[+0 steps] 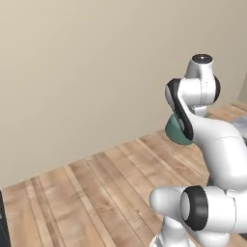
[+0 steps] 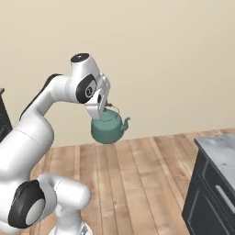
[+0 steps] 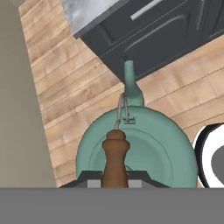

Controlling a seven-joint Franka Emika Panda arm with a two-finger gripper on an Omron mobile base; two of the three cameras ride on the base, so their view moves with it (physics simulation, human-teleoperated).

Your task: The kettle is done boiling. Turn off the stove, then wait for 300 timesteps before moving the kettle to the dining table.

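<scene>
Carrying the teal kettle [image 2: 108, 128] by its brown wooden grip, hanging high over the wooden floor [image 2: 137, 174], gripper [image 2: 102, 106] clamped shut on it. Keeping it level, spout forward, approaching the marble-topped dark cabinet [image 2: 215, 183] slowly to limit swinging.

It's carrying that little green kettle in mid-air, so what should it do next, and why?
Probably keep carrying it toward the grey-veined marble top on dark cabinets at the right. The gripper is shut on the brown wooden handle grip, and the small round teal-green kettle hangs over bare wooden floor, nothing beneath to set it on.
</scene>
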